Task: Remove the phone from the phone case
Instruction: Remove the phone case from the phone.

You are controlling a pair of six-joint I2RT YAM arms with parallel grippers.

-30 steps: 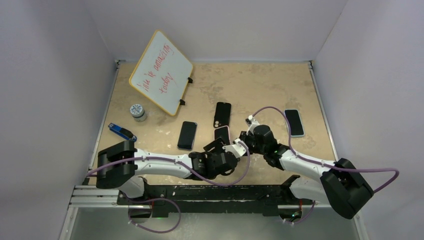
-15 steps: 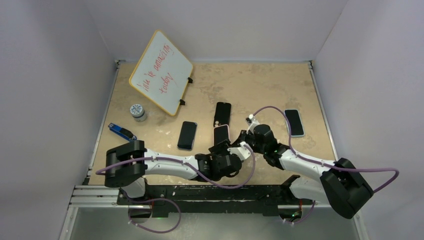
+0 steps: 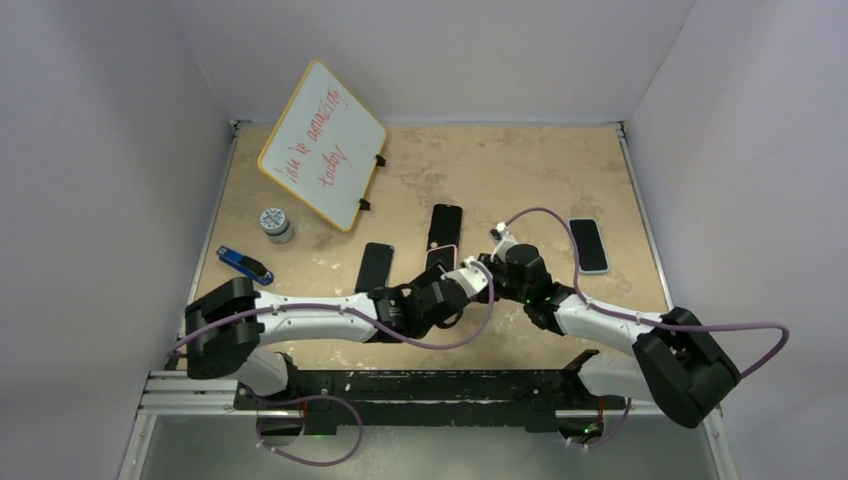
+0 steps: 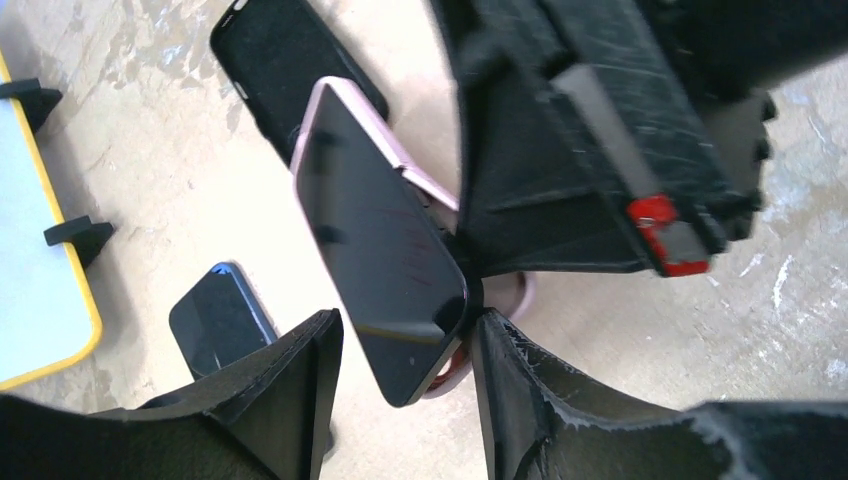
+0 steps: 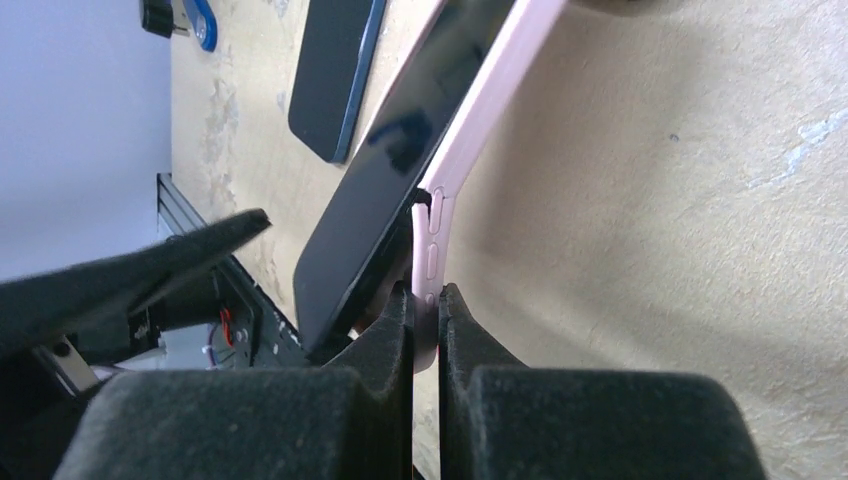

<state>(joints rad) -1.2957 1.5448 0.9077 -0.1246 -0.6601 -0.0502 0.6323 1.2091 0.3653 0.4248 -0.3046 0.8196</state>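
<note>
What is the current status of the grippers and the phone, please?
Right gripper shut on pink case edge. Left gripper open, straddling the phone, which is half peeled out. Nothing blocking.

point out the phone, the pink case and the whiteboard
phone (image 4: 385,255), left wrist view, middle of its dark screen
pink case (image 5: 480,120), right wrist view, its side edge
whiteboard (image 3: 322,140), top external view, white writing surface

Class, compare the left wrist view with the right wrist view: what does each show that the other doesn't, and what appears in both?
Only the left wrist view shows the whiteboard's yellow edge, the black case lying beyond the phone, and the right arm's gripper body from outside.

Only the right wrist view shows the right fingers pinching the pink phone case at its side buttons, plus a blue-handled tool.

Both show the dark phone lifting away from the pink case, and the beige table.
</note>
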